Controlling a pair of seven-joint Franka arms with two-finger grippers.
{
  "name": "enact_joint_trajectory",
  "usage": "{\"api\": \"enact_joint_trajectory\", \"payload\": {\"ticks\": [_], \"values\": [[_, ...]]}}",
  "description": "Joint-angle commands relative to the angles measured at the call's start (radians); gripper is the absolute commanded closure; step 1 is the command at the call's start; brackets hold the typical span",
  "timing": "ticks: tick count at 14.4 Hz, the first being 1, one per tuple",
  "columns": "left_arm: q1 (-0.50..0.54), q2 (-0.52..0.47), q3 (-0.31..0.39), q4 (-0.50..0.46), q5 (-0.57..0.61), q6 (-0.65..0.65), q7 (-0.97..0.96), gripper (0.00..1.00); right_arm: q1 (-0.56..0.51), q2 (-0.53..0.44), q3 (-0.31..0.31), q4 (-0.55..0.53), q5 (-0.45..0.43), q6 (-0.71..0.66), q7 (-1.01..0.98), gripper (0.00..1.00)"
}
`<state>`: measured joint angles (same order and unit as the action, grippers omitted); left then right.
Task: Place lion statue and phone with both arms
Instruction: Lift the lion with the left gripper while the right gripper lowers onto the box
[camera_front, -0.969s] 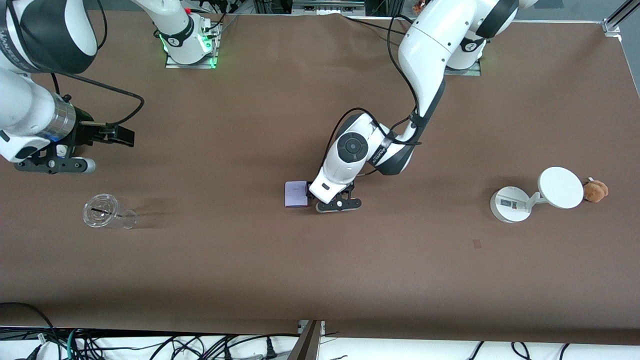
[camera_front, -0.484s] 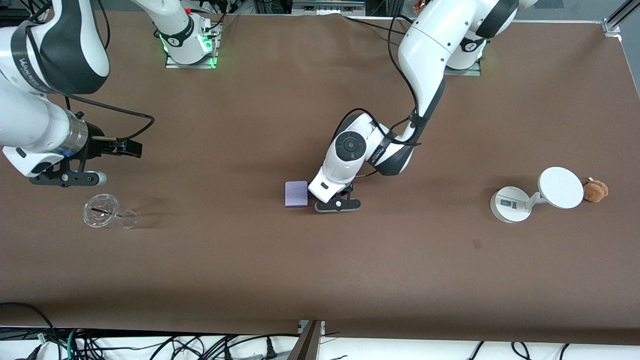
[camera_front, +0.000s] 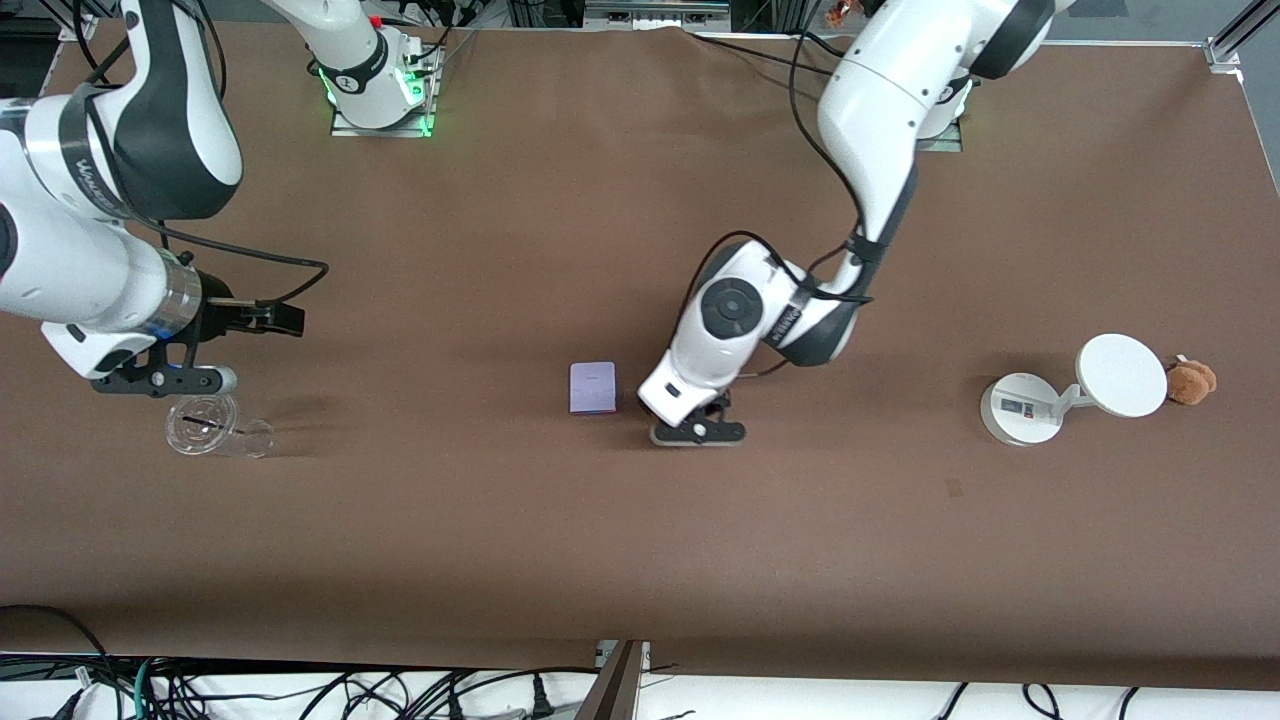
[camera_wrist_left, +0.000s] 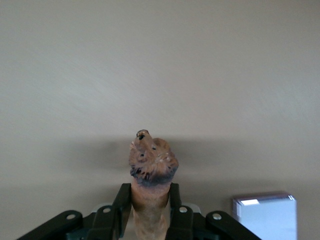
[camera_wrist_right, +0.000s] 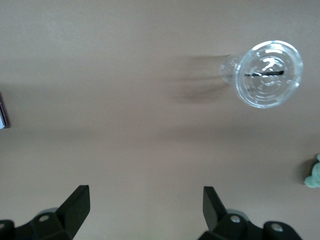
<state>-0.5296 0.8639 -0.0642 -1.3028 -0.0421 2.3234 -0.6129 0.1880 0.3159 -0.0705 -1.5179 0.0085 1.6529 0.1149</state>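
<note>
Over at the right arm's end of the tabletop (camera_front: 640, 560), the right hand (camera_wrist_right: 145, 210) hangs with its fingers spread wide and nothing between them, high up near a clear plastic cup (camera_front: 205, 425) standing upright. A scrap of grey-green plush (camera_wrist_right: 314, 176) peeks in at the edge of the right wrist view. That arm is moving down and inward over the table.

Moving to the middle, the phone (camera_front: 592, 387) lies flat, pale face up, thin dark edge showing. It looks stiff, smooth and probably slippery; being so low, my call is to pinch it across the short sides, at the edges, and firmly.

Right beside it comes the left hand (camera_front: 697, 430), just off the phone toward the left arm's end, and it is clenched on the lion statue (camera_wrist_left: 151, 172). The wrist view shows the reddish-brown body squeezed between the two black fingers (camera_wrist_left: 121, 210), dark-maned head poking out past the tips. Small, hard and surely light, gripped round its narrow middle, which seems the sensible spot: the thin tail would likely be the fragile part.

At the left arm's end stands a white round-based device (camera_front: 1022, 408) with its disc, and a fluffy brown plush toy (camera_front: 1191, 381) touching the disc's edge.
</note>
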Motion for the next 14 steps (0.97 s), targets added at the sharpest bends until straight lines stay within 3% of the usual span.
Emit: {"api": "enact_joint_trajectory", "payload": {"ticks": [1, 11, 14], "values": [[0.086, -0.081, -0.019, -0.015, 0.011, -0.117, 0.073, 1.00, 0.042, 0.055, 0.003, 0.016, 0.018, 0.045, 0.012, 0.00], [0.339, -0.474, -0.043, -0.539, 0.001, -0.105, 0.349, 1.00, 0.353, 0.281, 0.003, 0.016, 0.018, 0.359, 0.229, 0.00], [0.442, -0.503, -0.045, -0.653, 0.001, -0.020, 0.473, 1.00, 0.415, 0.350, 0.003, 0.018, 0.018, 0.451, 0.328, 0.00]]}}
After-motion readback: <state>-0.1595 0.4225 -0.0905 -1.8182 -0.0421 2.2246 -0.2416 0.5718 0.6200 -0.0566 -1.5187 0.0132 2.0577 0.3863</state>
